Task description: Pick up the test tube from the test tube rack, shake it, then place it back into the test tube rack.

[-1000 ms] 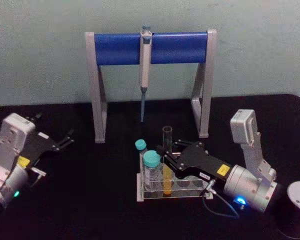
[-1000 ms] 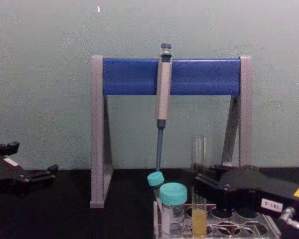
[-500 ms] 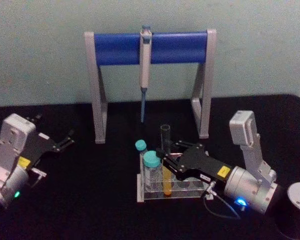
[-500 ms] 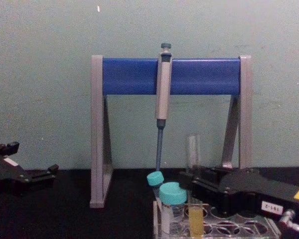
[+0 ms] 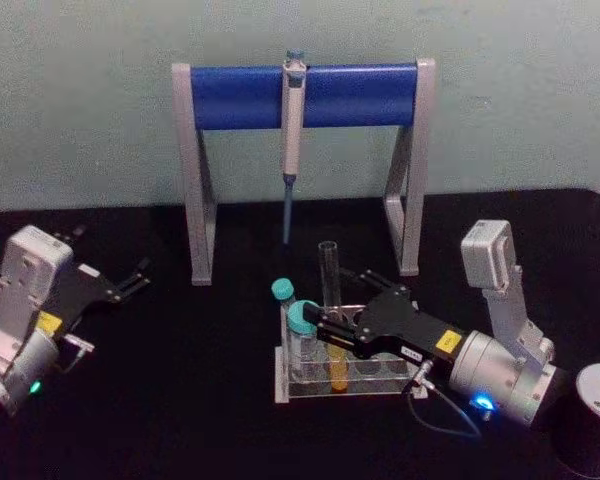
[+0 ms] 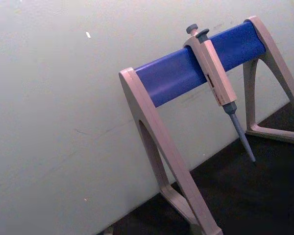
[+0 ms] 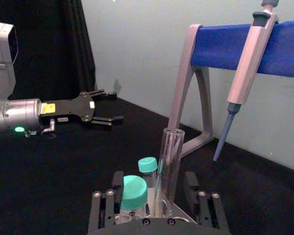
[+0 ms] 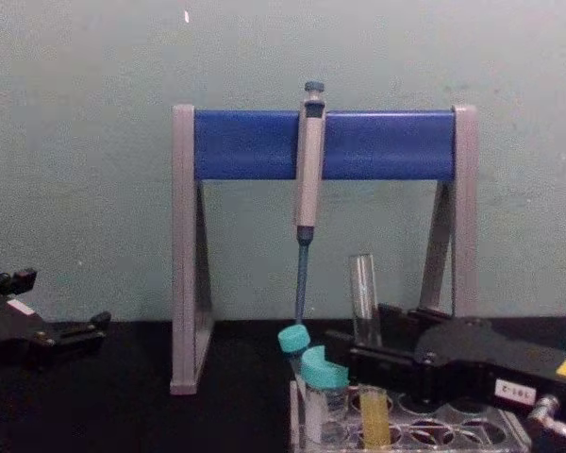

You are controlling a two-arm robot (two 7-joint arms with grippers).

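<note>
Test tube (image 5: 330, 300) stands upright in test tube rack (image 5: 345, 385) betw. right gripper (image 5: 332, 335) jaws, which are opening around it. Left gripper (image 5: 130, 280) sits well apart at surface's left, jaws spread, holding nothing.

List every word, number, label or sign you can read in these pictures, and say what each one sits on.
None can be read for certain.
White label on the black right gripper, at: short printed code, too blurred to read.
Yellow sticker on the same gripper: too small to read.
Yellow and white labels on the left gripper, at: print too small to read.
Grey pipette hanging on the blue-barred stand: dark markings, illegible.
</note>
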